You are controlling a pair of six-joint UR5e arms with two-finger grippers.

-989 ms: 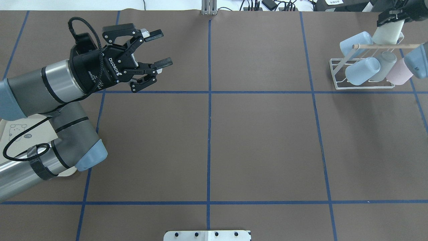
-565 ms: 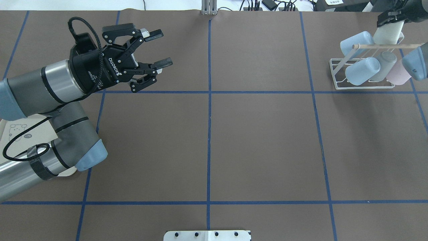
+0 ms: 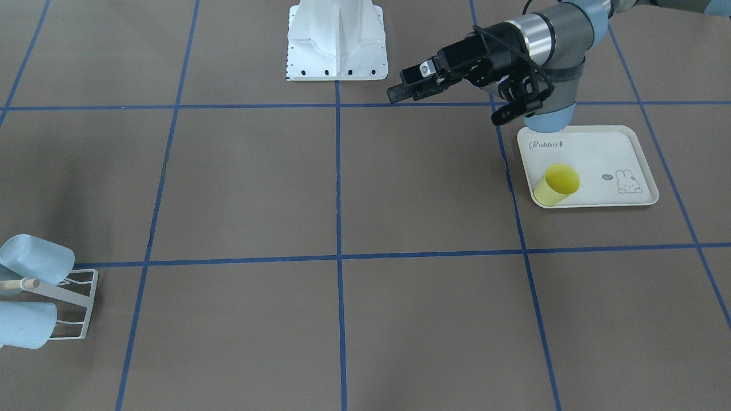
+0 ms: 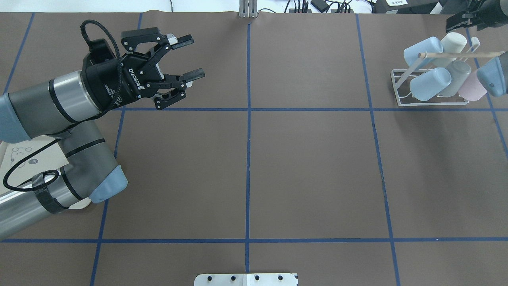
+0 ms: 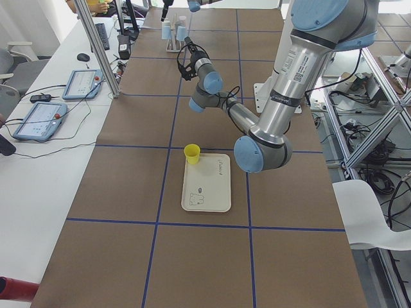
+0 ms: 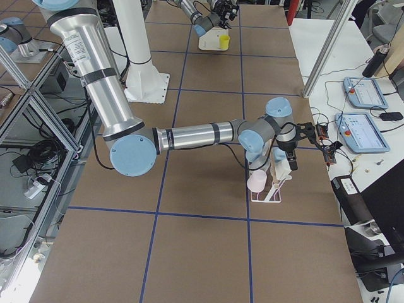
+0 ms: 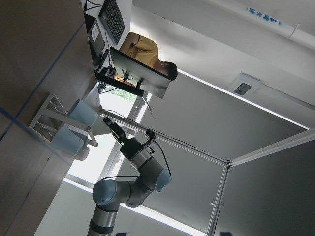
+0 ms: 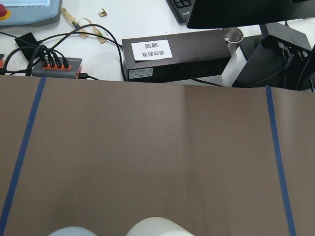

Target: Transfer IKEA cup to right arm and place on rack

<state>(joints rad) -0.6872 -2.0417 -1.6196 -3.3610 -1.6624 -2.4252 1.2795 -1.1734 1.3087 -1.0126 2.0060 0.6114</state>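
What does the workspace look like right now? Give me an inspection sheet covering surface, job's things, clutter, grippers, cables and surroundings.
Surface: brown mat with a blue tape grid.
Job's things: rack holds the cream cup, blue cups, a grey cup and a pink cup; yellow cup on the rabbit tray.
Clutter: nothing seen.
Grippers: left gripper open, empty; right gripper at the cream cup, fingers opening.
Cables: black cable looped at the left wrist.
Surroundings: teach pendants and a black box on the benches.
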